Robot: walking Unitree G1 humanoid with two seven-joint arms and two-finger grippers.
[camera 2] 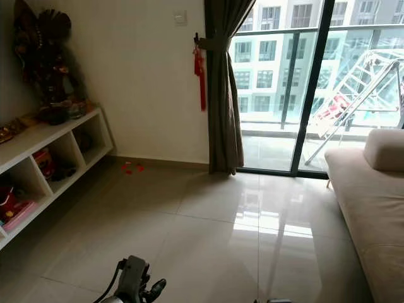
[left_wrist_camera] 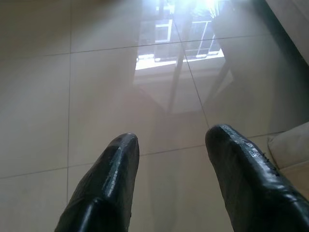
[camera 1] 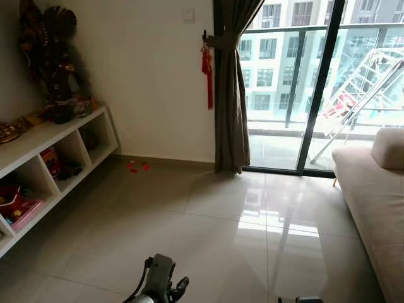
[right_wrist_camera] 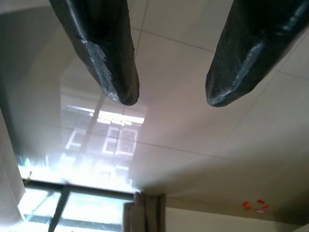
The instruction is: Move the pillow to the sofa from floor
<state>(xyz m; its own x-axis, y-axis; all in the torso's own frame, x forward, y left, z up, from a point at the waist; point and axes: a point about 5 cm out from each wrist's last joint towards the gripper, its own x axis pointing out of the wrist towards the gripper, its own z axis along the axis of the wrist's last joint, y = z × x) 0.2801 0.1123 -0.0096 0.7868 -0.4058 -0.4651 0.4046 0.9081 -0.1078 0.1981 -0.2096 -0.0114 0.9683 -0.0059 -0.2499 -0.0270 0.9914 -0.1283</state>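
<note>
- Pincers: your left pincer (left_wrist_camera: 171,159) and right pincer (right_wrist_camera: 171,92) both hang spread apart, grasping nothing, over glossy floor (camera 1: 208,233).
- Sofa (camera 1: 372,196) on your right carries a cushion (camera 1: 388,148).

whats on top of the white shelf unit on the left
On the white shelf unit stands a tall dark figure near the wall corner, with small items at its base. Toward the near end lies a golden object, cut off by the frame edge.
</note>
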